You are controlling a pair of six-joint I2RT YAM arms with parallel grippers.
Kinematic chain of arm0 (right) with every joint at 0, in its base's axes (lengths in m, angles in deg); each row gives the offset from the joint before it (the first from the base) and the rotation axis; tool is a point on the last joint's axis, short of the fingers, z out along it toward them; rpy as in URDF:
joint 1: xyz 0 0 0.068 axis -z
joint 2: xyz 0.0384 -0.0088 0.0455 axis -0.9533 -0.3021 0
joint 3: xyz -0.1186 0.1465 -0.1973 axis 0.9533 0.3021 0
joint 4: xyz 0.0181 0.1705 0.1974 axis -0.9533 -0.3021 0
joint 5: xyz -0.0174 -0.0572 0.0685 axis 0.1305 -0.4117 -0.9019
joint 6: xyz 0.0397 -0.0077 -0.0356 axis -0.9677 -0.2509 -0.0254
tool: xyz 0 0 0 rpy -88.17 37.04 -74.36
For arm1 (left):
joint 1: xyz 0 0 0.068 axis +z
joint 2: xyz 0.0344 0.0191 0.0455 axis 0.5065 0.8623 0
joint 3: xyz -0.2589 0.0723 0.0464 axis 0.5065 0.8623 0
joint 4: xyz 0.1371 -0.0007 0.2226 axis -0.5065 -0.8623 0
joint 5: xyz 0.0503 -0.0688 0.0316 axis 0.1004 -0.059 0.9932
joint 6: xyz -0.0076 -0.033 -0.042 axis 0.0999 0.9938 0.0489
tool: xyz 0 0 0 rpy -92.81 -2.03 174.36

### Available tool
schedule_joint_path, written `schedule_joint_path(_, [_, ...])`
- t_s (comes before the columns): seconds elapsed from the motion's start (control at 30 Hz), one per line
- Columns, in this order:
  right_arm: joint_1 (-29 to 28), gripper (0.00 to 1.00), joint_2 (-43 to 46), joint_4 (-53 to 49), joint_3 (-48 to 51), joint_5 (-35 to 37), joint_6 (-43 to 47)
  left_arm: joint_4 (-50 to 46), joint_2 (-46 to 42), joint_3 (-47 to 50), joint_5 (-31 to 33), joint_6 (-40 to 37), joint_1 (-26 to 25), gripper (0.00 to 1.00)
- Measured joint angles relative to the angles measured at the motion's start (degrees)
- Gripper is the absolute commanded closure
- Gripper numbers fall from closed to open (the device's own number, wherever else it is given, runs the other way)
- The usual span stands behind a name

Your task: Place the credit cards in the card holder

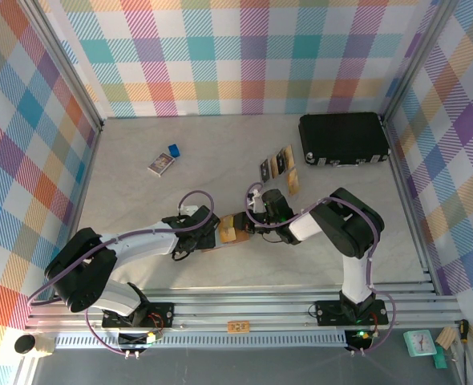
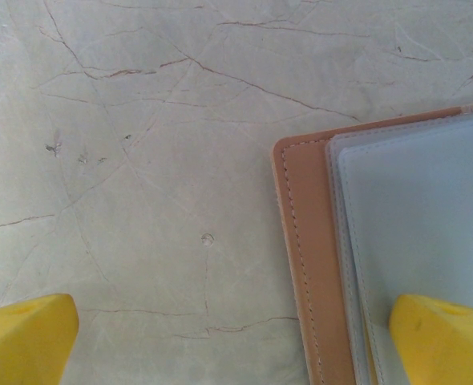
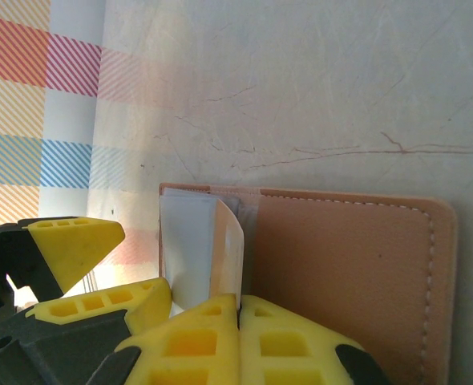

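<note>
Marbled tabletop [image 1: 140, 216] holds the open card holder [image 1: 235, 228] centrally, left gripper [image 2: 235, 337] splayed at its 9 o'clock edge, right gripper [image 3: 238, 309] pinching a gold credit card [image 3: 228, 253], likely stiff and slick, edgewise.

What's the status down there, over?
Left hand open over card holder edge. Right hand shut, pinching tan card at its pocket. Nothing blocking.
</note>
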Motion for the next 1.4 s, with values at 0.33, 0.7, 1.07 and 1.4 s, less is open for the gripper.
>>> schedule_joint_path(0.33, [0.0,1.00,0.0,0.5,0.6,-0.2,0.1,0.0,0.0,0.0,0.0,0.0,0.0,0.00])
schedule_joint_path(0.7, [0.1,1.00,-0.1,-0.6,0.2,-1.1,0.7,0.0,0.0,0.0,0.0,0.0,0.0,0.00])
schedule_joint_path(1.07, [0.4,1.00,-1.9,-2.3,-2.6,-3.5,1.5,0.0,0.0,0.1,0.1,0.0,0.0,0.00])
schedule_joint_path(1.4, [0.5,1.00,-2.2,-3.1,-3.2,-3.8,1.8,0.2,0.0,0.1,0.1,0.2,0.0,0.00])
